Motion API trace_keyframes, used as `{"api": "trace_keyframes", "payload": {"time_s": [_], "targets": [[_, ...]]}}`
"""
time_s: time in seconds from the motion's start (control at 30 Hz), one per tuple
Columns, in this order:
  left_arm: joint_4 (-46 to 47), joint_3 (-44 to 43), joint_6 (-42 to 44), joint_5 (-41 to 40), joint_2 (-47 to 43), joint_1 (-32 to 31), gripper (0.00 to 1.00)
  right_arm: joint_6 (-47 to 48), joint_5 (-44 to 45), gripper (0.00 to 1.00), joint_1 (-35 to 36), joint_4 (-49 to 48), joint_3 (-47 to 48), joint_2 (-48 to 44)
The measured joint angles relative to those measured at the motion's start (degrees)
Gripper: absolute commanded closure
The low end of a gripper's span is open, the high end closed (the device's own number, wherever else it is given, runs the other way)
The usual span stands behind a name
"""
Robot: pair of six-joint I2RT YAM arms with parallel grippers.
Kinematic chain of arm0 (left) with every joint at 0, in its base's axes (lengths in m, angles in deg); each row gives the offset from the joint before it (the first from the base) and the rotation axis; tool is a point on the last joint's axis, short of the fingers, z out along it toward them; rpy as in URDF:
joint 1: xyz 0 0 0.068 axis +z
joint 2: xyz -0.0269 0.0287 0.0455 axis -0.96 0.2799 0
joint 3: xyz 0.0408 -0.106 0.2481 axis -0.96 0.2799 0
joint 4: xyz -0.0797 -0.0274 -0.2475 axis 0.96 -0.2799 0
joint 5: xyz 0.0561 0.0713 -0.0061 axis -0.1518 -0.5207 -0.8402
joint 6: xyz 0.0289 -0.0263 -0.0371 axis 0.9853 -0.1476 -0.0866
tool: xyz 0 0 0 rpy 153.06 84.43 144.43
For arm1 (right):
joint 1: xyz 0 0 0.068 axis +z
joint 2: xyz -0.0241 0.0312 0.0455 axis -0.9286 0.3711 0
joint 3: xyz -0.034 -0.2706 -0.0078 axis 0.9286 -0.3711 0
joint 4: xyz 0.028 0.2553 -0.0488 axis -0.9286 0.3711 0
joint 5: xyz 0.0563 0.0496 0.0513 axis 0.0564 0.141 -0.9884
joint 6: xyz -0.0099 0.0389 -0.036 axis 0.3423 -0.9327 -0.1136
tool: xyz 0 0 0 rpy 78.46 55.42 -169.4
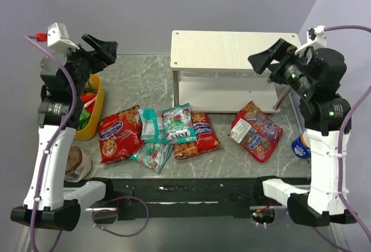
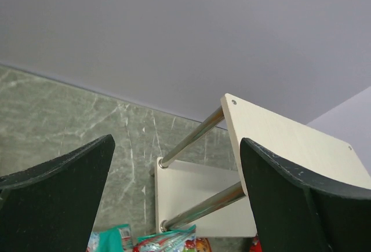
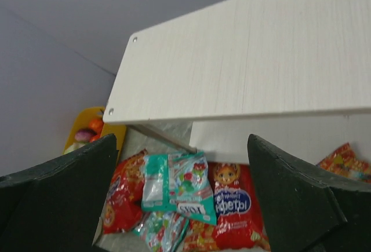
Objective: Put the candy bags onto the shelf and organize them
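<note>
Left gripper (image 1: pixel 104 49) and right gripper (image 1: pixel 264 58) gape empty, flanking the shelf (image 1: pixel 232 46). Candy bags (image 1: pixel 179 130) lie flat in front of it, most nearer the left gripper.

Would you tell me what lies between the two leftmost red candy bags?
Three overlapping teal bags lie between the left red bag and middle red bag, in the top external view.

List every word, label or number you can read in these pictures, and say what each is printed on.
"феты": white letters on the blue label of the middle red bag; the word's start is not visible.
Teal bag: the lettering on its white patch is too blurred to read.
Left red bag and right red bag: the label text is too small to read.
</note>
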Motion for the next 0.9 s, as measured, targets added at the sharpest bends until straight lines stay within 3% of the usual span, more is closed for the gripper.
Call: {"api": "trace_keyframes", "payload": {"time_s": [0.4, 0.7, 0.9], "targets": [[-0.5, 5.9, -2.0, -6.4, -1.4, -5.3, 0.04, 0.3, -6.5, 0.00, -0.1, 7.8, -11.4, -14.1], [1.9, 9.5, -1.4, -5.7, -0.9, -5.6, 0.04, 2.3, -11.3, 0.00, -0.1, 7.9, -14.6, -13.5], [2.1, 10.6, -1.4, -5.4, 5.1, -5.7, 0.04, 4.1, -14.6, 0.00, -0.1, 7.3, -25.6, -15.9]]}}
